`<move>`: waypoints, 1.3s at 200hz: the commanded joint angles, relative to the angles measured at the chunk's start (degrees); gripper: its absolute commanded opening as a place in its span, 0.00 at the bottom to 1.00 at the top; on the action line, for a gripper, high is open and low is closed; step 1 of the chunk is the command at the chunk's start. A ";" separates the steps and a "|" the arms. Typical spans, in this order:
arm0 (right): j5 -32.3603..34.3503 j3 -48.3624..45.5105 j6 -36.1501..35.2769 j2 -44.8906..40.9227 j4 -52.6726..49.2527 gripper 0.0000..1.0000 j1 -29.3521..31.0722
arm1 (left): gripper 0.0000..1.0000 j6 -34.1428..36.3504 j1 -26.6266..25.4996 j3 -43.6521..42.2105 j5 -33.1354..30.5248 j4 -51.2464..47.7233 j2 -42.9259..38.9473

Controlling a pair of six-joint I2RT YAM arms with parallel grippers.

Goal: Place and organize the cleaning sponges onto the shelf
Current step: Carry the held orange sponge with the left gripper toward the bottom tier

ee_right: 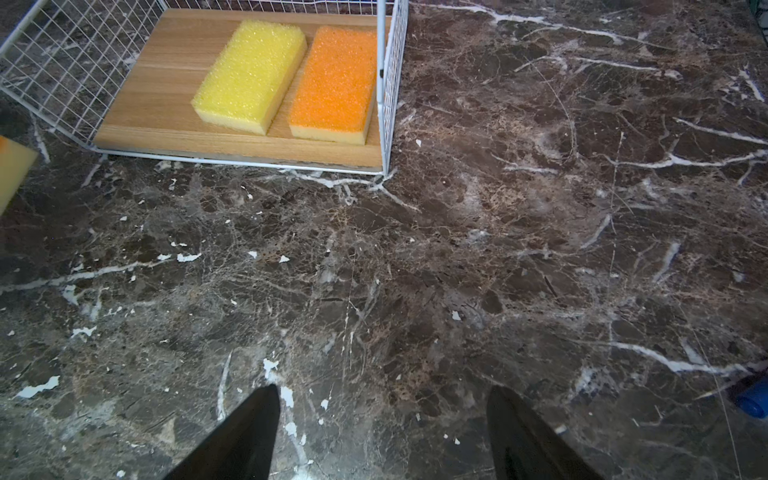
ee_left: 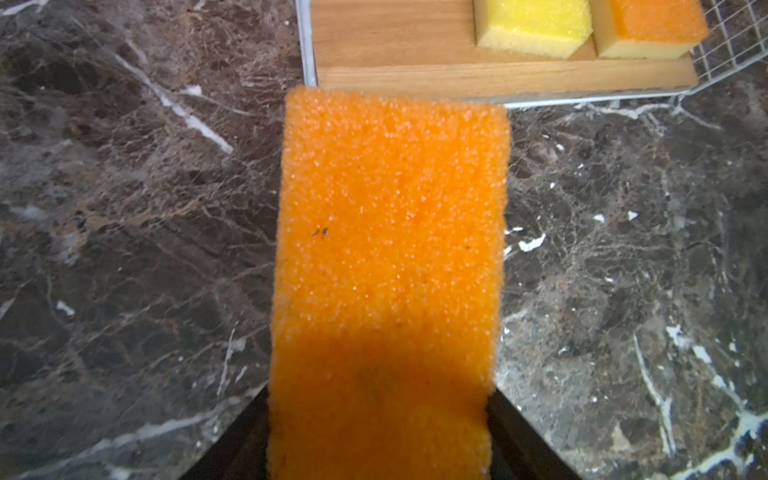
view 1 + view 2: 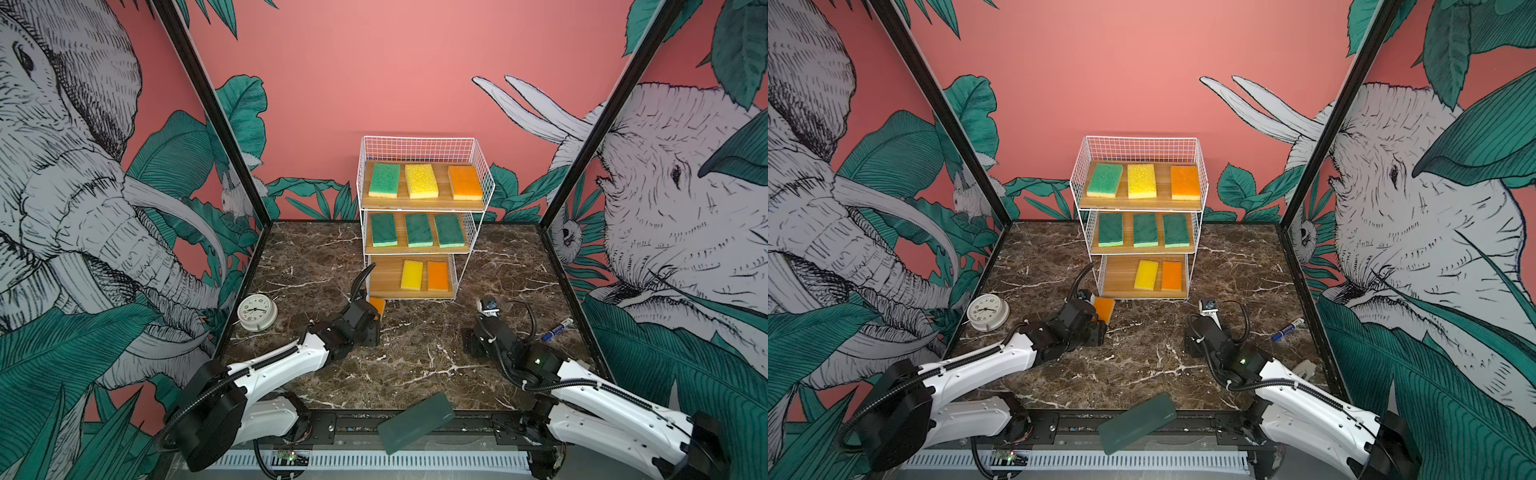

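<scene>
Nearest, found the dark green slab (image 3: 415,422) lying askew across the front rail, no part of the job. Further in, on the left, found the left gripper (image 3: 372,316) low over the counter (image 3: 415,357), with fingers (image 2: 243,449) clamped on the near end of an orange sponge (image 2: 390,249). Could not tell whether that sponge touched the counter.

Found the right gripper (image 1: 382,392) about level with it on the right, fingers apart, holding nothing, over bare counter.

Located the held sponge just near and left of the near left corner of the bottom board (image 3: 384,276) of the shelf (image 3: 419,145), long axis running near to far.

Saw the free spot on the left part of that board, far and slightly right of the fingers, beside the yellow sponge (image 3: 411,275) and its orange neighbour (image 3: 438,276), both lying along the same near-to-far axis.

Judged the left arm much the nearer. Judged no turn needed, only a push forward and a little right.

Beyond, saw three dark green sponges (image 3: 418,230) on the middle board. Saw the green, yellow and orange trio (image 3: 421,181) on the top one, so counted eight shelved and one in hand.
</scene>
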 commanded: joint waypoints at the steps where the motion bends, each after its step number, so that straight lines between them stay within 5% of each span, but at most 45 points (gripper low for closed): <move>1: 0.21 -0.61 -0.84 0.31 2.07 0.81 0.27 | 0.68 1.05 -0.77 3.00 -1.32 4.01 3.00; 159: 1.00 -4.40 0.73 -6.36 1.13 0.81 0.27 | 0.71 0.78 -1.80 15.36 -12.08 2.97 16.74; 260: 0.45 -5.06 1.90 -6.88 0.34 0.81 0.27 | 0.70 3.15 -3.53 7.08 -3.13 -2.03 8.39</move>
